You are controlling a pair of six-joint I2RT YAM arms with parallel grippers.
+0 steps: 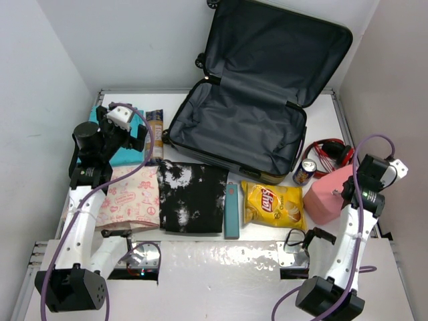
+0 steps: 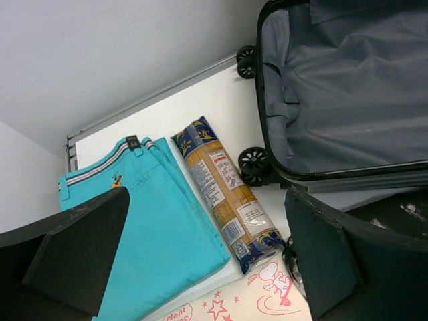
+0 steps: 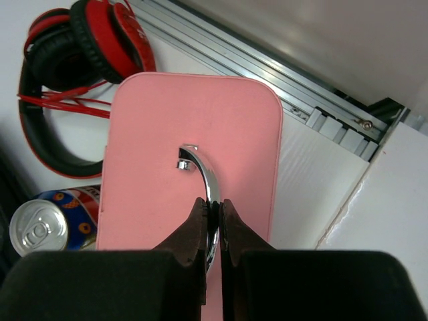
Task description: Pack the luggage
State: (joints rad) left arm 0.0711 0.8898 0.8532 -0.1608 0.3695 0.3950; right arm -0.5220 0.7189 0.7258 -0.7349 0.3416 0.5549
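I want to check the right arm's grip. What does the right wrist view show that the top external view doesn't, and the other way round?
Only the right wrist view: the curved chrome handle on the pink case, with the right gripper shut on it.
Only the top external view: the luggage lying open and empty, the left gripper open, the black-and-white shirt and the chips bag.
Both views: the pink case, the red headphones and the soda can beside it.
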